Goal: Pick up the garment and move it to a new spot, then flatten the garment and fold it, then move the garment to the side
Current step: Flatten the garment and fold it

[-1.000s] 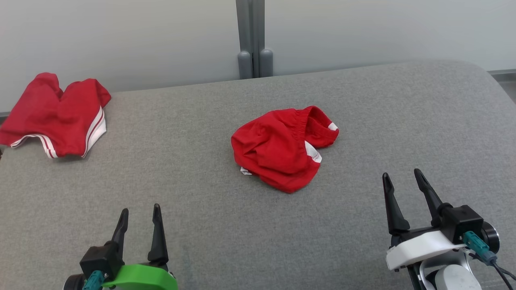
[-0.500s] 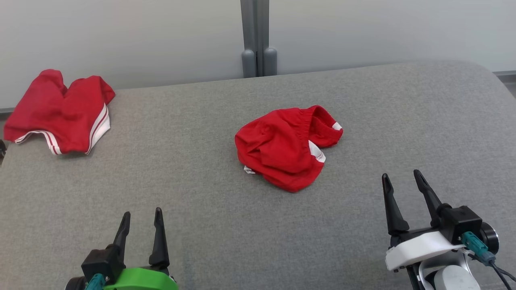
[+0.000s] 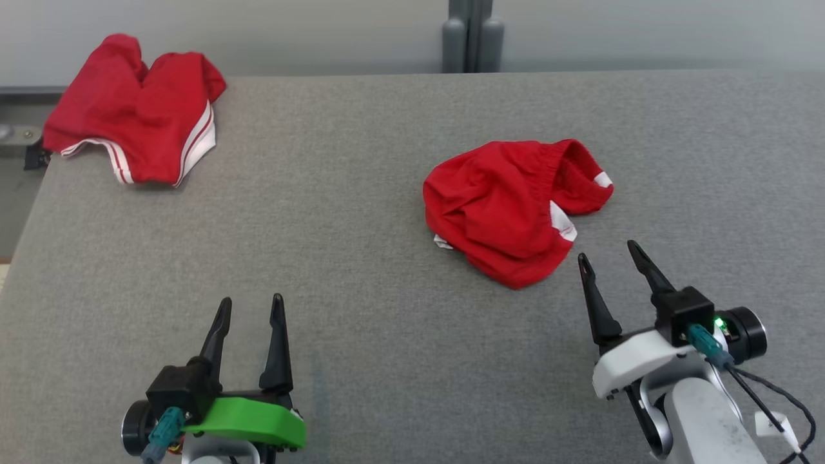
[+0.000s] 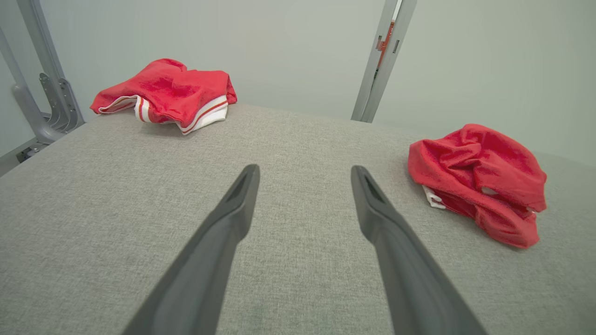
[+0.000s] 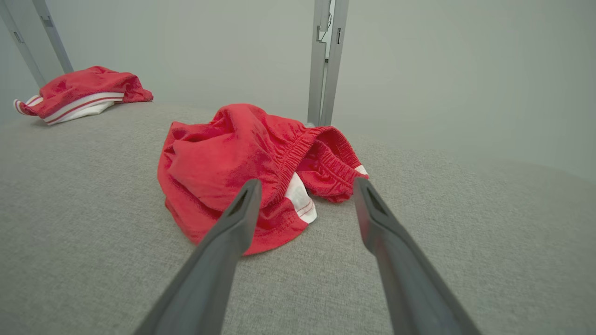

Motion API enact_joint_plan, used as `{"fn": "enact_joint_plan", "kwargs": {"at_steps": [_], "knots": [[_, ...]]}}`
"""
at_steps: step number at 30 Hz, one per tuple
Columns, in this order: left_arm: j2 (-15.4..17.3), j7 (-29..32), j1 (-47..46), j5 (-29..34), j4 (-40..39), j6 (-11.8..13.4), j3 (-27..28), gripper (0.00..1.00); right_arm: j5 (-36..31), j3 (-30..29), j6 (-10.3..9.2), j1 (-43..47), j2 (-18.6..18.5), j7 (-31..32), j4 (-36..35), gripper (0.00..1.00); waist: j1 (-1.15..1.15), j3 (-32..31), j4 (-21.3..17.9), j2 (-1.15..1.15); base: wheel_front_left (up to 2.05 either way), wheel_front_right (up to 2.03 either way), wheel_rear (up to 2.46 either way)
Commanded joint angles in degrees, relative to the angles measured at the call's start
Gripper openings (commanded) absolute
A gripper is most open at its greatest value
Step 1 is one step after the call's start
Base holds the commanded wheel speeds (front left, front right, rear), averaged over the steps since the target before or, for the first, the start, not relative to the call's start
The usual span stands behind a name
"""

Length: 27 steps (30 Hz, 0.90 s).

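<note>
Just ahead of my right gripper [image 3: 607, 250], spread, empty: crumpled red cloth shorts with white trim [image 3: 509, 206] on grey fabric surface [image 3: 361, 258]. My left gripper [image 3: 251, 298] spread, farther off.

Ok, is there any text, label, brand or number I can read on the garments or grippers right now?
No readable text anywhere.
Crumpled red fabric shorts: white patches, no print that can be made out.
Red shorts with white striped trim: stripes only, no lettering.
Small white tag on the right arm's cable: too small to read.
</note>
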Motion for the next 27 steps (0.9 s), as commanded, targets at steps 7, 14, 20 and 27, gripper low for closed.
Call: {"fn": "enact_joint_plan", "kwargs": {"at_steps": [7, 14, 20, 27], "knots": [[0.1, 0.0, -2.5, -1.2, -1.1, 1.3, -1.2, 1.00, -3.7, 1.0, -0.04, -7.7, -0.2, -0.2, 10.8, 1.00, 0.00, 7.2, 7.7, 0.00, 0.00, 0.00, 0.00], [0.1, 0.0, -2.8, -2.0, -1.3, 2.0, -1.6, 1.00, -4.1, 1.2, -0.05, -11.8, -0.2, -0.2, 14.2, 0.91, 0.00, 8.3, 8.9, 0.00, 0.00, 0.00, 0.00], [0.1, 0.0, -3.1, -2.2, -1.1, 2.1, -1.5, 1.00, -4.6, 1.6, -0.05, -12.9, -0.2, -0.2, 12.8, 0.34, 0.00, 8.3, 8.7, 0.00, 0.00, 0.00, 0.00], [0.1, 0.0, -2.7, -1.9, -0.9, 2.3, -1.4, 1.00, -4.3, 1.4, -0.05, -13.5, -0.2, -0.2, 7.8, 0.00, 0.00, 7.4, 8.6, 0.00, 0.00, 0.00, 0.00]]}}
